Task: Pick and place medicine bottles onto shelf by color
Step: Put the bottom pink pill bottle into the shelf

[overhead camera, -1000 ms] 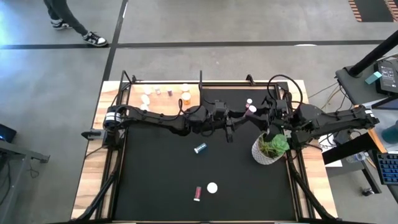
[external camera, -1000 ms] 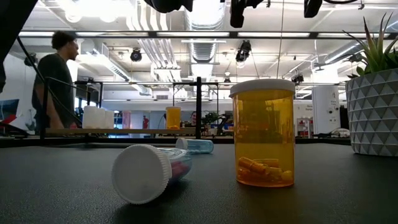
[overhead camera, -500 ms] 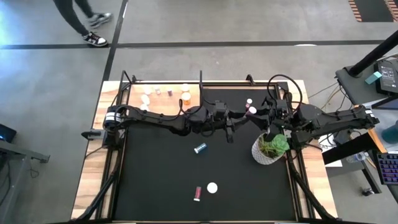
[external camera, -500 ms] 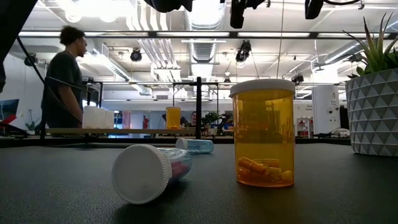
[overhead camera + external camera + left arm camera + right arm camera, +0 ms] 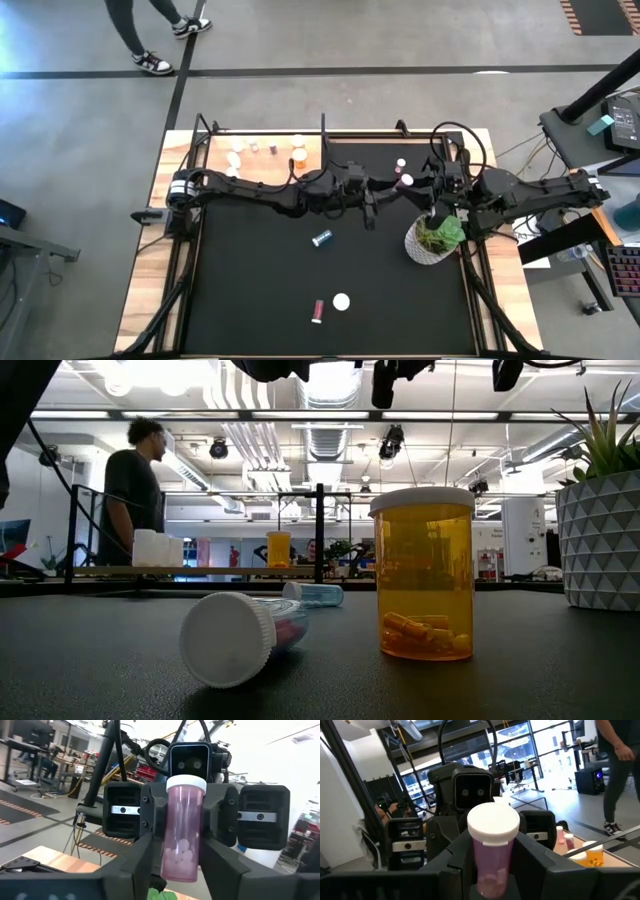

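**Four cameras, one table**

One camera hangs overhead and looks straight down, taking in the whole black mat (image 5: 330, 270), both arms and some floor beyond the far edge. A second sits at mat level on the near side and faces the far side and the room behind; an orange bottle (image 5: 421, 572) and a tipped bottle (image 5: 240, 637) stand close before it. Each wrist camera looks along its own arm at the other arm's wrist, very near, with a pink bottle (image 5: 183, 830) upright between them. Both wrist views share that bottle; the overhead and low views share the plant pot (image 5: 431, 240) on the right.
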You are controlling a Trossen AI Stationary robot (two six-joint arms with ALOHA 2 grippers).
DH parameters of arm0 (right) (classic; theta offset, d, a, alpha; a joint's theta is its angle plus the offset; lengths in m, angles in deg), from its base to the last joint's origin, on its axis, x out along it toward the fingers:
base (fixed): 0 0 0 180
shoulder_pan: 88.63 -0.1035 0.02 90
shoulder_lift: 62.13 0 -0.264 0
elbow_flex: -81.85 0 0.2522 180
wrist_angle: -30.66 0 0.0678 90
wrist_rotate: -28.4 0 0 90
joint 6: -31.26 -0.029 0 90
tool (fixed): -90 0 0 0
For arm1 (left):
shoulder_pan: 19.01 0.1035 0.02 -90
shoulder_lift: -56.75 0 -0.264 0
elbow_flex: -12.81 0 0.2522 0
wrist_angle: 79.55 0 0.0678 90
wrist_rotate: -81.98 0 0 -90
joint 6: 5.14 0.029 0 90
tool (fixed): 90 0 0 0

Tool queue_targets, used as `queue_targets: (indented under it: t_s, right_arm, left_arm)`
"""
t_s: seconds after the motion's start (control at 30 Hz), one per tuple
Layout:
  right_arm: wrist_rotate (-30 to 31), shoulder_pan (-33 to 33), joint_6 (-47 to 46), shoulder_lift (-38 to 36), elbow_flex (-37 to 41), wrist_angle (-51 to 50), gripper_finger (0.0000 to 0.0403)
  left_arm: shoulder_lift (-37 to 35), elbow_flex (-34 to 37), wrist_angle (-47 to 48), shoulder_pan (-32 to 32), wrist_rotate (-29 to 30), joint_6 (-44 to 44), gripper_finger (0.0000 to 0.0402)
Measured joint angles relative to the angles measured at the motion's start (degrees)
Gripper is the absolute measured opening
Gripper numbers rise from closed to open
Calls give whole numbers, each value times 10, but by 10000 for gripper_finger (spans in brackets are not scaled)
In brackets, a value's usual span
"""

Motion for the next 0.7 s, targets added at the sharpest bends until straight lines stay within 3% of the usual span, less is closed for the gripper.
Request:
queue_targets:
  t_s: [0.2,0.4,0.7]
  right_arm:
    - [2,0,-3,-19,0,-27,100]
    - [8,0,-19,-40,-10,-99,100]
    - [-2,0,-121,-28,-88,-423,100]
  left_arm:
    - [-1,-2,20,0,-31,1,176]
    - [-1,-2,92,-1,-35,1,190]
    - [-1,-1,196,-1,-34,2,190]
